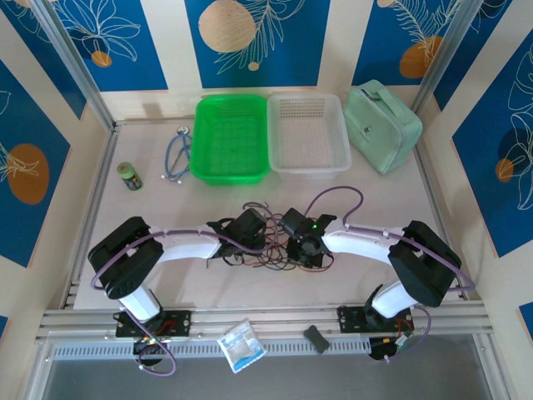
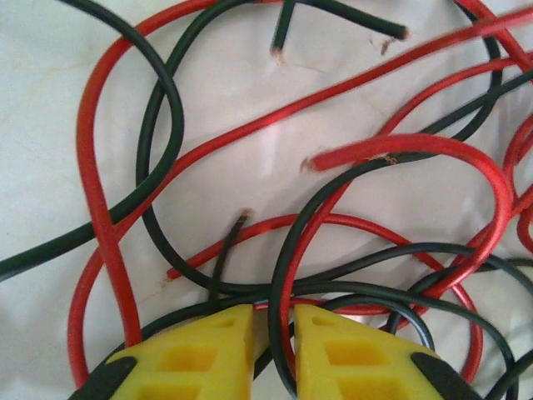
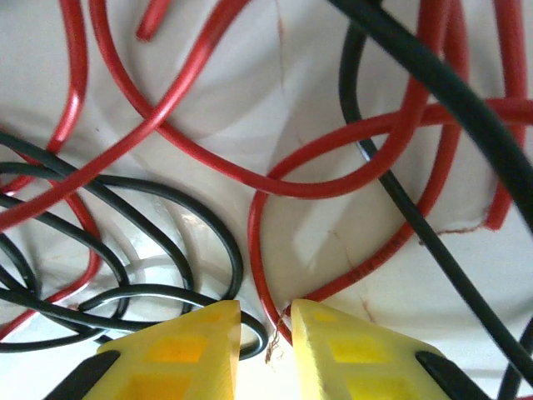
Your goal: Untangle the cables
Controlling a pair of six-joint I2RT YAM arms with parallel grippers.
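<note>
**Cables in one knot at mid-table, both claws down in it**

From where I stand, the red and black wires lie in a single loose heap on the table. The heap sits between the two arms, well short of the green basket and the white basket at the back. No wire lies on its own beside the pile. Up close, the red wires and the black ones cross over and under each other in loop after loop, with several cut ends poking out. I'd judge the job barely begun, with nearly all the separating left to do.

The left gripper has its yellow fingers almost pressed together. A black wire runs down into the thin slot between them, but it is not pinched there. The right gripper has its fingers a little apart over its side of the heap. A red loop comes down against the tip of one finger and a black loop curls at the other, but I cannot tell whether anything is actually clamped.

What remains, as I read it, is drawing strands free one at a time until the wires lie apart.
</note>
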